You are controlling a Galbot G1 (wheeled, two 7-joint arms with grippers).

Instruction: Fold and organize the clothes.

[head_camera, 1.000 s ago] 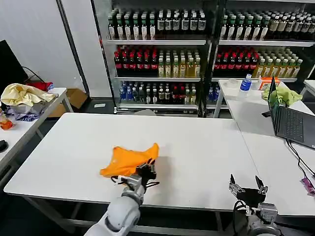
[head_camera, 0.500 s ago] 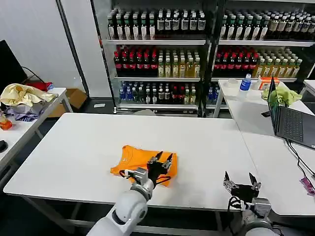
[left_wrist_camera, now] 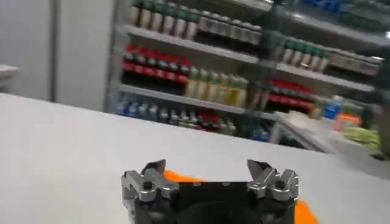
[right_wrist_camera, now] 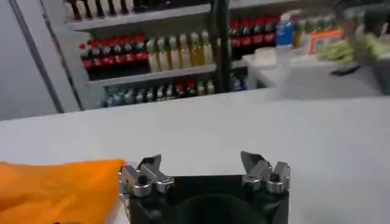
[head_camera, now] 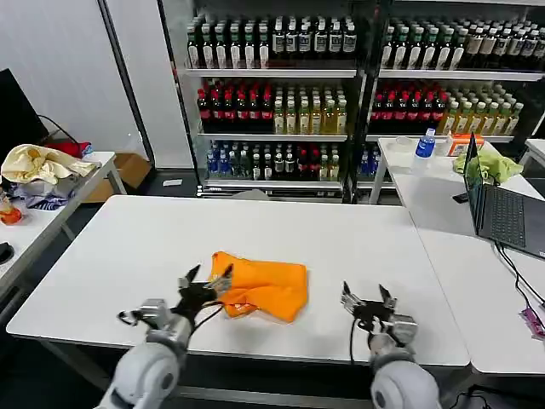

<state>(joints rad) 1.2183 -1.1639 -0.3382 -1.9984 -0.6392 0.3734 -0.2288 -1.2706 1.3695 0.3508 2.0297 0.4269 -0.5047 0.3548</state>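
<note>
**A:** What do we see nearest us?

**B:** Our two grippers, low over the near edge of the white table (head_camera: 128, 256). The left gripper (head_camera: 207, 281) hangs with its fingers spread and nothing between them, just beside the near-left corner of the orange T-shirt (head_camera: 262, 286). The right gripper (head_camera: 366, 297) is likewise released and empty, near the shirt's right side but apart from it.

**A:** And the shirt itself?

**B:** It lies folded into a rough rectangle on the table, a little nearer than the middle. From the left wrist we catch the orange cloth (left_wrist_camera: 183, 179) just past the spread fingertips of the left gripper (left_wrist_camera: 208, 170); from the right wrist, the shirt (right_wrist_camera: 58, 185) sits off to one side of the open right gripper (right_wrist_camera: 202, 161).

**A:** What surrounds the table?

**B:** To the left, a second table (head_camera: 60, 217) carries a heap of pale yellow and grey garments (head_camera: 38, 170). To the right, another table (head_camera: 426, 192) holds an open laptop (head_camera: 501, 215), a lime green cloth (head_camera: 494, 165) and a blue-capped bottle (head_camera: 425, 145).

**A:** And farthest off?

**B:** Dark shelves of drink bottles (head_camera: 281, 106) line the back of the room, beside a pale wall (head_camera: 60, 68) at far left.
</note>
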